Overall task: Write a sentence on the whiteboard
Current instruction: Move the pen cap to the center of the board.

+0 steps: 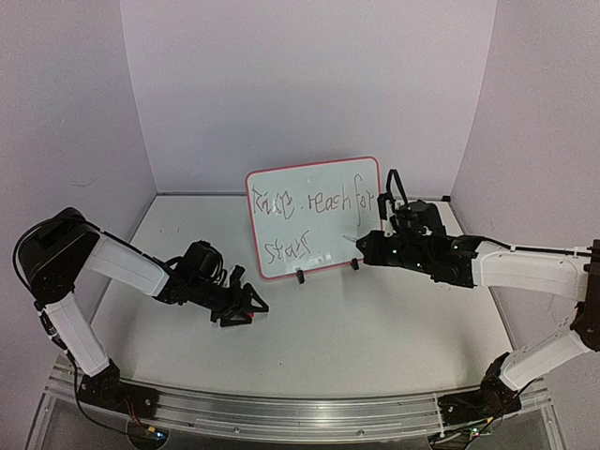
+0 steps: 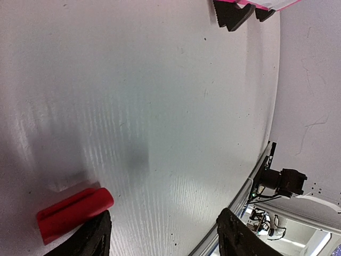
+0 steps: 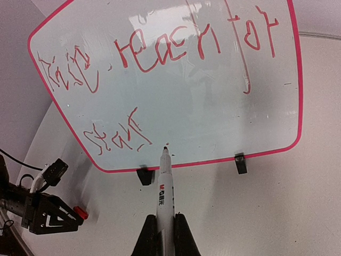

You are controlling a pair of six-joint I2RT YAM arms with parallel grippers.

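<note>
The whiteboard (image 1: 323, 239) stands upright on two black feet at the back middle of the table, its pink frame also filling the right wrist view (image 3: 213, 106). The sentence (image 3: 144, 53) runs across it in two lines of thin scrawl, "stars" at the lower left. My right gripper (image 3: 165, 237) is shut on a white marker (image 3: 166, 192). The marker tip sits at the board's lower part, just right of "stars"; contact is unclear. My left gripper (image 1: 251, 307) hovers low over the table left of the board, open (image 2: 162, 234). A red cap (image 2: 74, 213) lies against one finger.
White walls close in the table on three sides. An aluminium rail (image 1: 300, 408) with both arm bases runs along the near edge. The board's black feet (image 2: 232, 13) show at the top of the left wrist view.
</note>
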